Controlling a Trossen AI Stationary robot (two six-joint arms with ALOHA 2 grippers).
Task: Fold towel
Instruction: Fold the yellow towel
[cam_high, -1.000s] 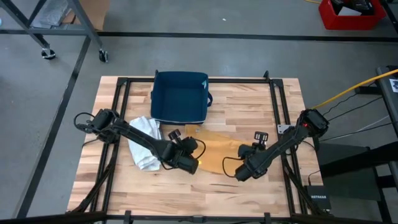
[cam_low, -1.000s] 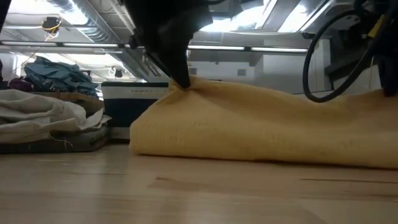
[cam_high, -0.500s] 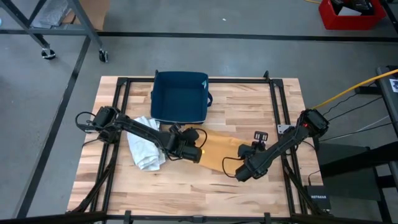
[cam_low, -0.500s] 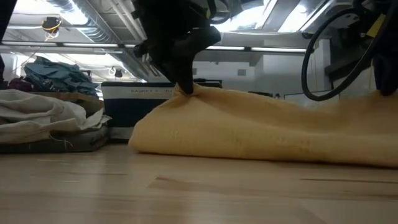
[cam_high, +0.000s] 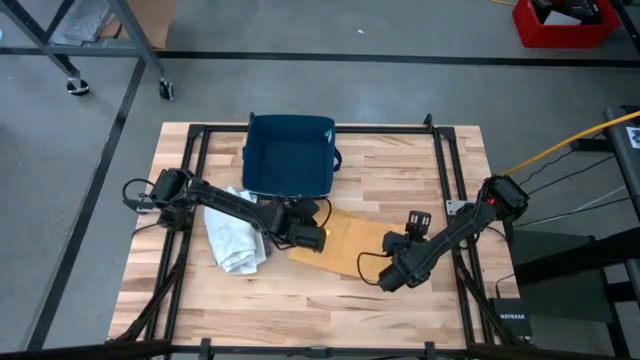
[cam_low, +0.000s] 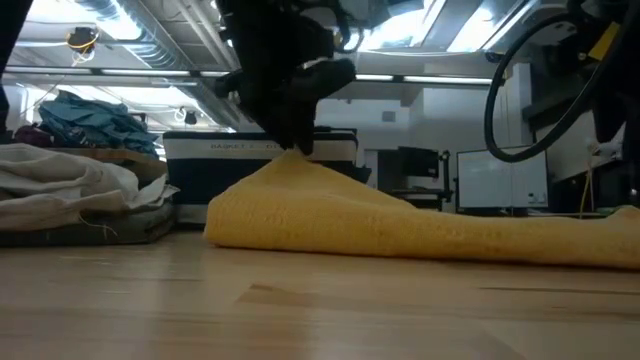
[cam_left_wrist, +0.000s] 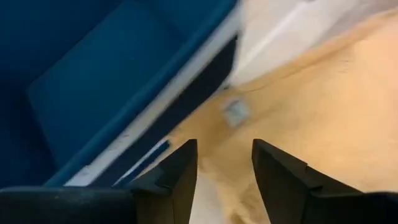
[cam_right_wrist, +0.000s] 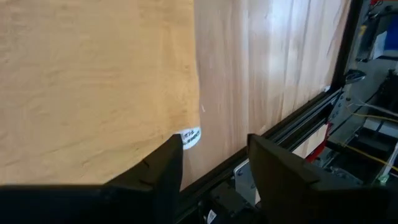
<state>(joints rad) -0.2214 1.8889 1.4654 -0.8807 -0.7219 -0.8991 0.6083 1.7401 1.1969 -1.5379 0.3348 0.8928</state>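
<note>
Both tools open, low.

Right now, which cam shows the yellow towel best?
High view: most of the yellow towel shows between both grippers. Low view shows only its near edge as a hump. The wrist views show only close patches of cloth.

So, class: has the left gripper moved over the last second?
Yes. In the high view the left gripper has moved up the table, toward the blue bin, and now sits near its front edge.
</note>
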